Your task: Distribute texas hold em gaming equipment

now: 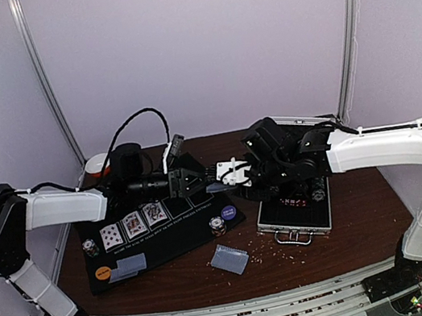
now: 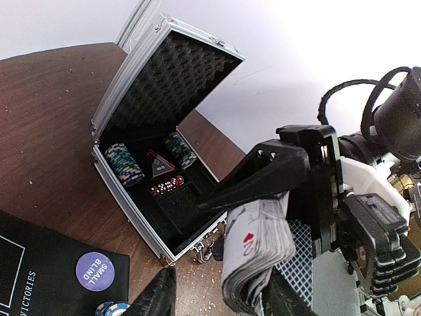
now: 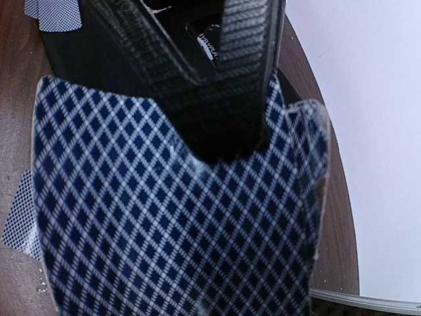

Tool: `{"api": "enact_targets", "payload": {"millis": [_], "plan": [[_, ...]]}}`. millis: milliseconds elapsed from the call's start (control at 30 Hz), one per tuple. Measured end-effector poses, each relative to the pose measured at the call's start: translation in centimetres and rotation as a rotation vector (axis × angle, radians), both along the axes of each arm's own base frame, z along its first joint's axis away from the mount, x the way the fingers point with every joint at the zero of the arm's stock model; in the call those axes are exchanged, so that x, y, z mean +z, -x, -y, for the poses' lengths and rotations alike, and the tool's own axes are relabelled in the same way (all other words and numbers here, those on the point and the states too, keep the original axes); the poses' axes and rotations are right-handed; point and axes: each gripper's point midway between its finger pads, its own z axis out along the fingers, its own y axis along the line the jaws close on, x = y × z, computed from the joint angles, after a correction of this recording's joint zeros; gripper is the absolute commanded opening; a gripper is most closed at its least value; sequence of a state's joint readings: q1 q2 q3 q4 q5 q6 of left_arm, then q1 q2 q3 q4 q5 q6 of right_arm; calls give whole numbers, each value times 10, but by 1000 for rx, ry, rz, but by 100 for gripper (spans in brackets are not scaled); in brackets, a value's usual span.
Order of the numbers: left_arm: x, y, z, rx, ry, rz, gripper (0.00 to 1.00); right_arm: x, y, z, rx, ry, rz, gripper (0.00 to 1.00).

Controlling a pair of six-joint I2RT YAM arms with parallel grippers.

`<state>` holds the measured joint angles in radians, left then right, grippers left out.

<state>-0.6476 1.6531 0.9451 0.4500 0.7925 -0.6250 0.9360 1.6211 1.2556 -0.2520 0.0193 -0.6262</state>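
My right gripper (image 1: 231, 172) is shut on a thick deck of playing cards (image 2: 260, 253) and holds it above the table's middle. The deck's blue-checked back (image 3: 164, 230) fills the right wrist view under one black finger (image 3: 223, 125). My left gripper (image 2: 220, 293) is open. The deck's lower end hangs between its two fingers, with a gap on the left side. On the black mat (image 1: 185, 240) lie three face-up cards (image 1: 133, 223), two chip stacks (image 1: 89, 246) (image 1: 218, 225), a purple disc (image 2: 95, 270) and an orange disc (image 1: 102, 270).
The open silver case (image 2: 128, 207) stands right of the mat, with chips (image 2: 123, 163) and red dice (image 2: 168, 186) inside. Face-down cards lie on the mat (image 1: 128, 267) and on the bare table (image 1: 230, 259). An orange-and-white bowl (image 1: 98, 165) sits at the back left.
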Motion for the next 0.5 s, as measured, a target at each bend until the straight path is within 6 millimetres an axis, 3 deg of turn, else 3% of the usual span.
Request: {"api": "enact_targets", "payload": {"millis": [100,367,500], "plan": [[2,1,0,-7,-13,17,30,0,0,0,0,0,0,41],[3,7,-9,-1,-73,68,16,0,0,0,1,1,1,41],[1,9,-10,-10,-86,73,0,0,0,0,2,4,0,41]]}}
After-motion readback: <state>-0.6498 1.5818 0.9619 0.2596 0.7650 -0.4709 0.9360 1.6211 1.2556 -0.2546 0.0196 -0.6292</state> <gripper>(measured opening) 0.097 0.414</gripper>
